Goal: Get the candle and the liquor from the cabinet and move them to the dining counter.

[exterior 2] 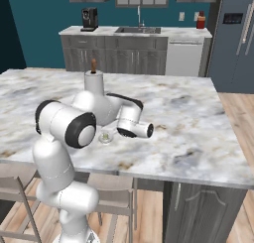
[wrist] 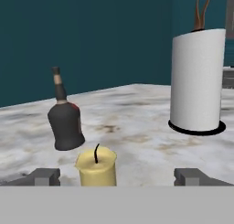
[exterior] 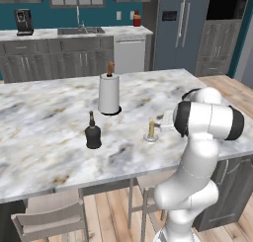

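Gripper (wrist: 116,177) fingers stand spread, holding nothing; the candle (wrist: 96,167) sits upright between them, just ahead, on the dining counter (exterior: 44,137); long axis vertical. Liquor (wrist: 65,122) stands beyond to the candle's left, apart; paper-towel roll (wrist: 197,79) farther right; neither obstructs a straight withdrawal, judged from the hand view.

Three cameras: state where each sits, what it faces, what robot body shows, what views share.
Left base view: behind-left, facing the marble dining counter; white arm lower right.
Right base view: behind-right, same counter; arm lower left.
Hand view: on the hand, gripper open around the pale-yellow candle.
Shared: pale-yellow candle, white paper-towel roll.
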